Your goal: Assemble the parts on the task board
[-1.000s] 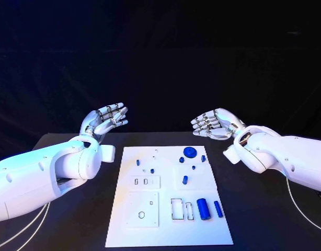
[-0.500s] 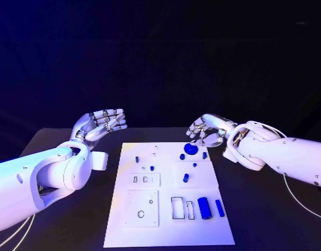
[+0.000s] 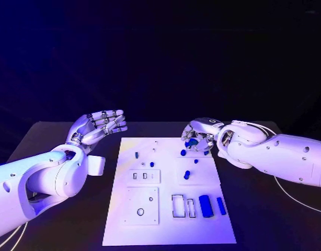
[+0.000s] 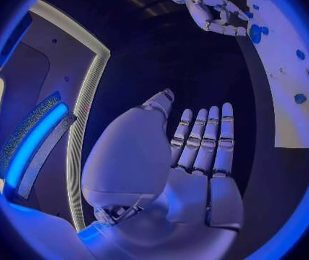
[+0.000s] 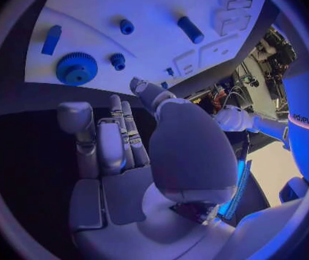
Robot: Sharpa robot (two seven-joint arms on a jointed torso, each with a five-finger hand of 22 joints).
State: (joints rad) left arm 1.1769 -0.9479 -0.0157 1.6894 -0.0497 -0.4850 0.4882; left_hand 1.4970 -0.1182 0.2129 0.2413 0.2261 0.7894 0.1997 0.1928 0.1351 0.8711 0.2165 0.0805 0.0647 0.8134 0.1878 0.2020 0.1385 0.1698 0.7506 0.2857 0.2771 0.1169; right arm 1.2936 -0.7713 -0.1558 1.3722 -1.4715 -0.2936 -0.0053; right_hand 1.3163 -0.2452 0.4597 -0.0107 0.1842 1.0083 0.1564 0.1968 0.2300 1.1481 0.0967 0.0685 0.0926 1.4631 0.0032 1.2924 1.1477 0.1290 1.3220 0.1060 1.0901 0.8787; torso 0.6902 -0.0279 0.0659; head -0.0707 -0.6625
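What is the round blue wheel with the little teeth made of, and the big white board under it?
The round blue toothed wheel looks like plastic: solid even blue, matte, no metal shine, though that's a guess. The flat white task board looks like smooth plastic or painted sheet, plain white with neat cut-out slots. The pictures can't settle either for sure.

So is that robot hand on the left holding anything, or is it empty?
Empty. The left robot hand hangs open beside the task board, fingers straight, nothing on its palm.
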